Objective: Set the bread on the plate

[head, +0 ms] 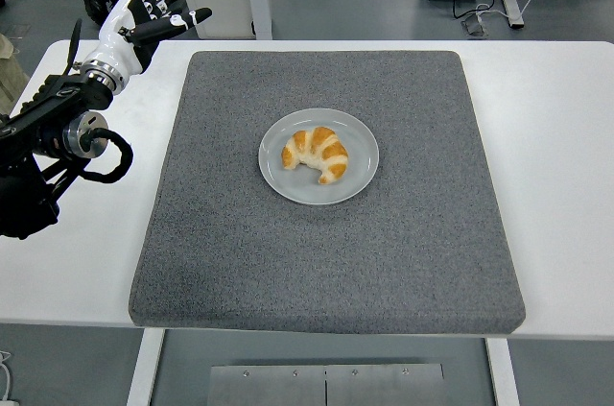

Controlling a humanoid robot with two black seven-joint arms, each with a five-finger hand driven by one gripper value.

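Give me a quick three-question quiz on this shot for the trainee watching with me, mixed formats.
1. True or false: the croissant lies on the plate.
2. What does the plate rest on? A) bare white table B) grey mat C) a tray
3. Fill in: the left hand is over the table's far-left corner, fingers spread, holding ____.

Key: 1 true. 2 B, the grey mat. 3 nothing.
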